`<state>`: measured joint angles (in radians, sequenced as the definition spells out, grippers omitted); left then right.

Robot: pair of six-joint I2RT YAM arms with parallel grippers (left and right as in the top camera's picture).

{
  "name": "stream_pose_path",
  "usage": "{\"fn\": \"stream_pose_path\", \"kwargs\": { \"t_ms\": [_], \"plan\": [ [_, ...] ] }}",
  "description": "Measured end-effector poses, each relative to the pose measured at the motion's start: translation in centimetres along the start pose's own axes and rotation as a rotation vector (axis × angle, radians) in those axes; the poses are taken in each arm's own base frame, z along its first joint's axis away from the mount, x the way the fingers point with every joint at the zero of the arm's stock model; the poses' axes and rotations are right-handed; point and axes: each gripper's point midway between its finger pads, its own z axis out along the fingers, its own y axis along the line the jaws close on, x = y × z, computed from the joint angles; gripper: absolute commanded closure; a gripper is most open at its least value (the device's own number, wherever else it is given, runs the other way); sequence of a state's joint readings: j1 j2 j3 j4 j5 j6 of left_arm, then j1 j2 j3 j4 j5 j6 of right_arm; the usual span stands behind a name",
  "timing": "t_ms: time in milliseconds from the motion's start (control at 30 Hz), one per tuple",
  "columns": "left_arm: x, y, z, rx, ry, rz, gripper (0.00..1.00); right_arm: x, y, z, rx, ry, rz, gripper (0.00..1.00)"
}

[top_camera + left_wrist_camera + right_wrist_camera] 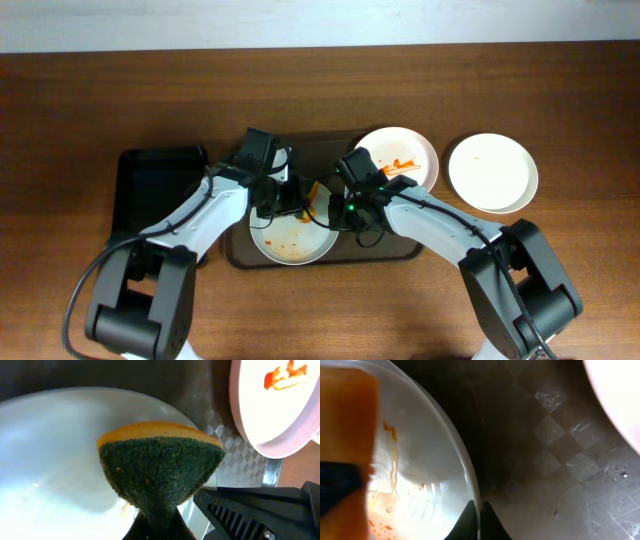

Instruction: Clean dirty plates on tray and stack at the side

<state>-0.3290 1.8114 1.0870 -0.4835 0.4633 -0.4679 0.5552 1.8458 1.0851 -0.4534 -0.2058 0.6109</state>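
While the right end effector (480,512) pinches the rim of the smeared plate (293,243), the left end effector (288,200), clamping the sponge (160,467), seems mid-scrub; orange flecks (382,512) need wiping next.

The right gripper (480,522) pinched the rim of a sauce-speckled plate (430,470) on the textured tray (545,465); a blurred orange sponge (347,415) showed over its left side

dark brown wood-grain desk (320,90) fills nearly the whole overhead view, its grain running left to right. finish matt. a pale off-white strip (320,22) runs along the far edge beyond the desk; wall or floor, cannot tell which. lighting even and diffuse, with soft, short shadows on the desk.
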Motion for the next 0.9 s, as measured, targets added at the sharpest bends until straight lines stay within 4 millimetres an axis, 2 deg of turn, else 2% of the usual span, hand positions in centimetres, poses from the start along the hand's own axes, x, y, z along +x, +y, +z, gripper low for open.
{"fn": "stream_pose_path", "kwargs": {
  "t_ms": [167, 300, 467, 600, 767, 833, 900],
  "plan": [
    [0.6, 0.4, 1.2, 0.012, 0.04, -0.073, 1.0, 0.3, -0.2, 0.0, 0.009, 0.012, 0.034, 0.96],
    [0.7, 1.9, 2.4, -0.038, 0.048, -0.113, 1.0, 0.4, -0.3, 0.1, 0.012, 0.016, 0.051, 0.96],
    [0.3, 2.5, 2.4, -0.069, 0.029, -0.128, 1.0, 0.6, -0.5, 0.2, 0.016, 0.021, 0.054, 0.96],
    [0.5, 3.7, 1.6, -0.095, 0.044, -0.179, 1.0, 0.6, -0.5, 0.2, 0.017, 0.024, 0.055, 0.96],
    [-0.1, 7.5, -1.0, -0.189, 0.015, -0.241, 1.0, 0.6, -0.5, 0.2, 0.017, 0.024, 0.055, 0.96],
    [0.1, 7.9, -1.5, -0.203, 0.018, -0.23, 1.0, 0.6, -0.5, 0.2, 0.017, 0.024, 0.055, 0.96],
    [0.3, 7.1, -1.5, -0.179, 0.03, -0.2, 1.0, 0.6, -0.5, 0.2, 0.017, 0.024, 0.055, 0.96]
  ]
}}
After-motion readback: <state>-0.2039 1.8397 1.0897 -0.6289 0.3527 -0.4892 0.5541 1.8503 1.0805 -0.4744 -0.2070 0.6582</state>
